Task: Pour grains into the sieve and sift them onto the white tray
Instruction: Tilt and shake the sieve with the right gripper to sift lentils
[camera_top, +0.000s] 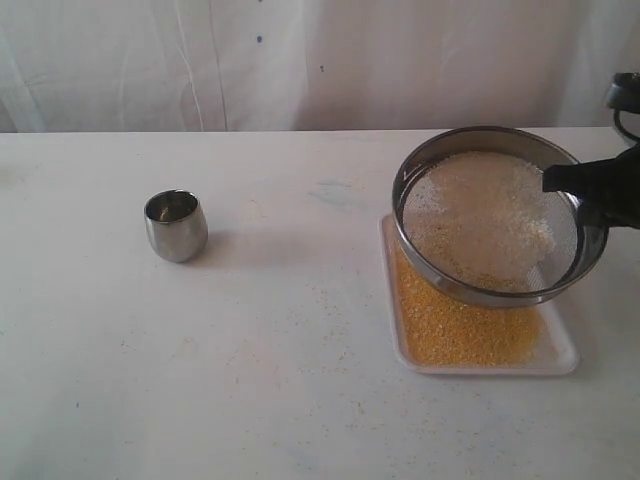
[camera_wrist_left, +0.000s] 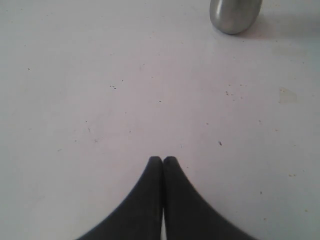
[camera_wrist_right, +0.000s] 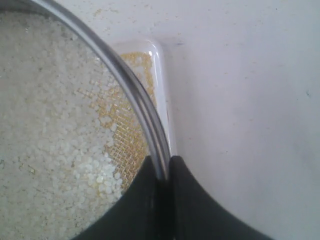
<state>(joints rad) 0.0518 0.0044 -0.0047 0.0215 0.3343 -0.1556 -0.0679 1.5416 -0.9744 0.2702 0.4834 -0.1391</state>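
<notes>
At the bottom of the exterior view only bare white bench (camera_top: 280, 400) is seen, dotted with a few stray specks. Further up, at the lower right of the frame, the white tray (camera_top: 565, 355) is laid flat on the bench, and a layer of fine yellow grains (camera_top: 460, 325) is spread over most of its floor.

Over the far part of the tray the sieve (camera_top: 480, 293) is held tilted, with its open face turned towards the camera. Paler, coarser grains are gathered on its mesh. Its rim is gripped at the right edge of the frame by the right pincer (camera_top: 550, 180). In the right wrist view the pincer (camera_wrist_right: 162, 165) is seen closed on the steel ring, with one finger inside it and one outside.

At the centre left, well apart from the tray, a small steel cup (camera_top: 176, 226) is stood upright.

In the left wrist view the left pincer (camera_wrist_left: 162, 161) is seen shut on nothing above bare bench, with the cup (camera_wrist_left: 235, 15) beyond it.

The upper part of the frame is filled by a white curtain (camera_top: 300, 60).
</notes>
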